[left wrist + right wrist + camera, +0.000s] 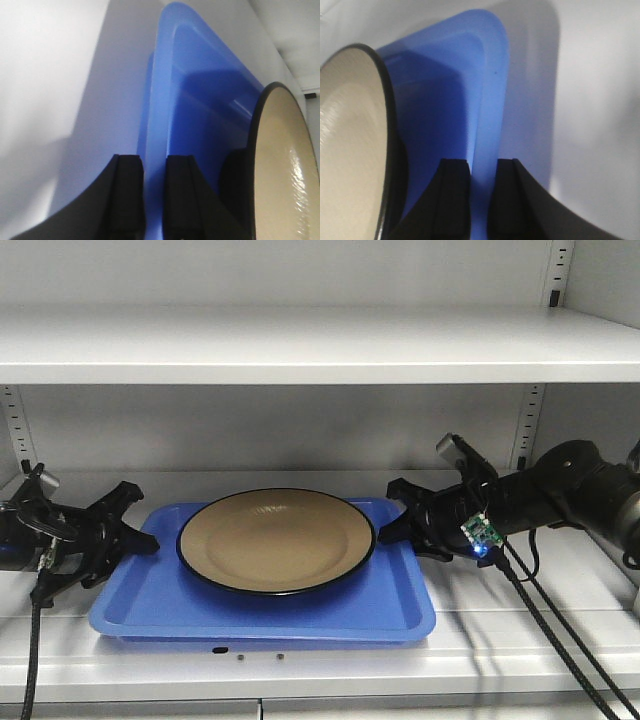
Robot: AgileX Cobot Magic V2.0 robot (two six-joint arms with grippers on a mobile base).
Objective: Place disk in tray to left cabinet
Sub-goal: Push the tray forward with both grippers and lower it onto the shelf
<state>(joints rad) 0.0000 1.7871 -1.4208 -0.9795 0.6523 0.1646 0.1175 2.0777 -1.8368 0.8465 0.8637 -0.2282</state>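
The tray (150, 605) is bright blue plastic, smooth, rectangular with rounded corners and a raised lip. It is held slightly above a wide shelf of the light grey metal cabinet (300, 345), close to the front edge of the shelf. In the tray lies the disk (275, 538), a round shallow tan plate, glossy, with a thin black rim; it sits toward the back of the tray.

The left gripper (128, 523) is at the left lip of the tray. In the left wrist view its black jaws stand narrow, with the blue lip between them. The right gripper (402, 520) is at the right lip, and in the right wrist view the jaws stand the same way, one on each side of the lip. The disk is just inside both pairs of jaws, apart from them.

Both arms are cut off by the picture edges. Behind, a perforated strip (527, 425) runs up the back wall
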